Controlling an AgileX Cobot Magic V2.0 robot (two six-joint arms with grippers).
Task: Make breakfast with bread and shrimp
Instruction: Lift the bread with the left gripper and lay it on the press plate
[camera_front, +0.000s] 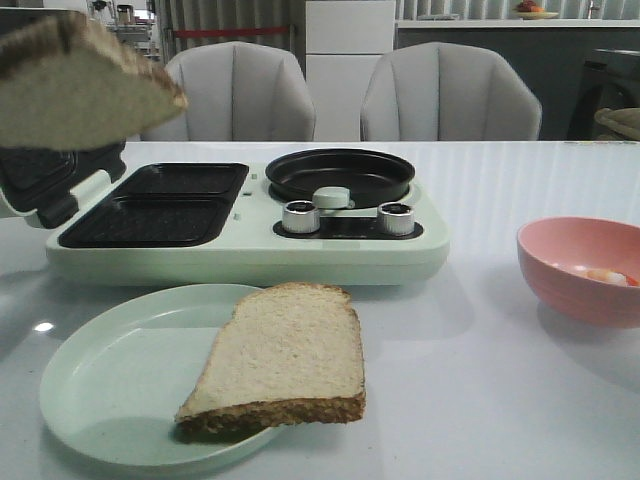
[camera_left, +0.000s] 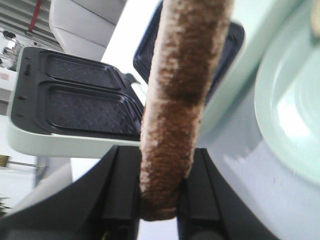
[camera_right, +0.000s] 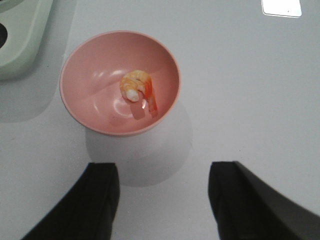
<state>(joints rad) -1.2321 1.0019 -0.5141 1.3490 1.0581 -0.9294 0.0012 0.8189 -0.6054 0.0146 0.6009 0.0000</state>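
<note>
My left gripper (camera_left: 159, 192) is clamped on a crusted beige wholemeal bread slice (camera_front: 85, 85) hanging edge-on above the open black grill plates (camera_front: 160, 205), while my right gripper (camera_right: 162, 200), fingers apart, hovers near the pink bowl's (camera_right: 95, 100) curled shrimp (camera_right: 136, 86).

The raised slice of beige wholemeal bread (camera_front: 80, 85) was cut off at the front view's left edge; the pink bowl (camera_front: 575, 275) at its right.
</note>
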